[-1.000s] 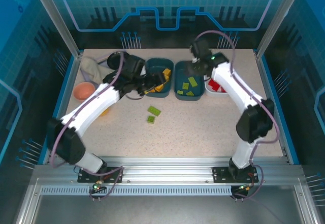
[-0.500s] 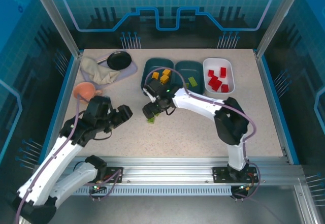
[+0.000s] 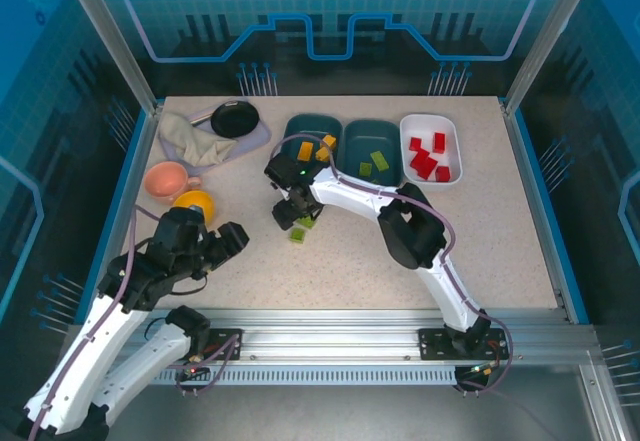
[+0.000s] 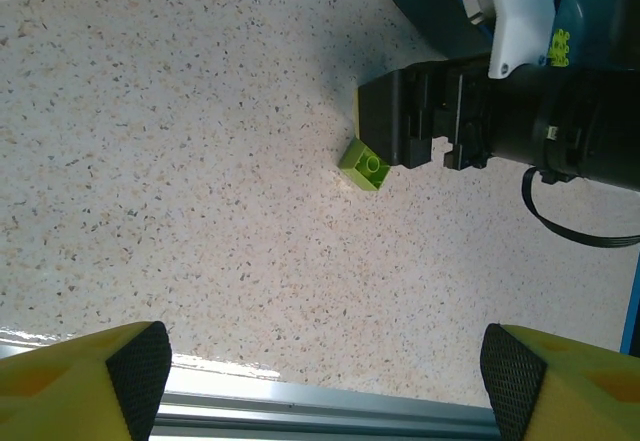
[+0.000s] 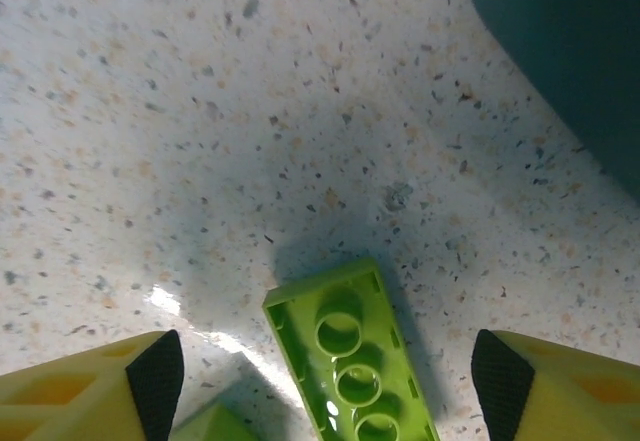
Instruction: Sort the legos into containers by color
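Two green legos lie on the table, a long one [image 3: 309, 223] and a small one [image 3: 297, 235]. My right gripper [image 3: 288, 211] hangs open just over them. In the right wrist view the long lego [image 5: 350, 356] lies hollow side up between my right gripper's [image 5: 325, 381] spread fingers, with the small one [image 5: 210, 426] at the bottom edge. My left gripper [image 3: 232, 239] stands open and empty to the left, and in its own view [image 4: 325, 381] the small lego [image 4: 365, 164] lies ahead. One teal container [image 3: 300, 156] holds orange legos [image 3: 313, 147], another teal one [image 3: 372, 176] green legos [image 3: 373, 161], and the white one [image 3: 420, 121] red legos [image 3: 428, 157].
A pink cup [image 3: 165, 178] and a yellow bowl [image 3: 195, 204] stand at the left. A black pan [image 3: 235, 117] rests beside a beige cloth [image 3: 195, 141] at the back left. The metal rail [image 3: 330, 323] runs along the near edge.
My left arm has drawn back from the orange tray to the near left. My right arm has swung from the green tray down to the two green legos on the table.
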`<move>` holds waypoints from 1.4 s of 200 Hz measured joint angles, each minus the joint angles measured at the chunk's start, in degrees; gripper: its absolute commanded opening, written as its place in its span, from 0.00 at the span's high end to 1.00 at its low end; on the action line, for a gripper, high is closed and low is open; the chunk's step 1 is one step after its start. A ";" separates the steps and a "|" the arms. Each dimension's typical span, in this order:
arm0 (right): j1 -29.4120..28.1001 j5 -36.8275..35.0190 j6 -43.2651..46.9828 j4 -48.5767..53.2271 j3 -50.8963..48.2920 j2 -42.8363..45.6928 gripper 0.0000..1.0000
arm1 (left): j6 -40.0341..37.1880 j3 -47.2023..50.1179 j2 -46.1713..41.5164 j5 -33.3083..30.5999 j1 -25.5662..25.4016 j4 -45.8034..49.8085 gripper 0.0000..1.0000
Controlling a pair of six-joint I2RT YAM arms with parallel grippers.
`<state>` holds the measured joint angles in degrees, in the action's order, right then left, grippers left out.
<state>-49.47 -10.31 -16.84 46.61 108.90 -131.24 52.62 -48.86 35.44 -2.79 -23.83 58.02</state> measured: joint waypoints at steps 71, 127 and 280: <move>1.09 0.04 -0.35 2.03 -0.26 -0.59 0.44 | 0.00 0.02 0.15 0.02 0.00 -0.04 0.16; 1.64 0.04 -0.20 2.05 -1.36 -0.59 0.49 | 0.00 0.28 1.75 0.26 0.00 -1.27 0.16; 7.02 -0.17 -3.17 0.13 -15.32 18.82 0.71 | -2.84 -2.12 12.61 6.01 -0.92 -10.10 0.17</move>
<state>-42.46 -10.48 -20.01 46.74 93.58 -112.42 49.78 -50.98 48.05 3.22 -24.75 47.92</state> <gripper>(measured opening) 0.317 0.834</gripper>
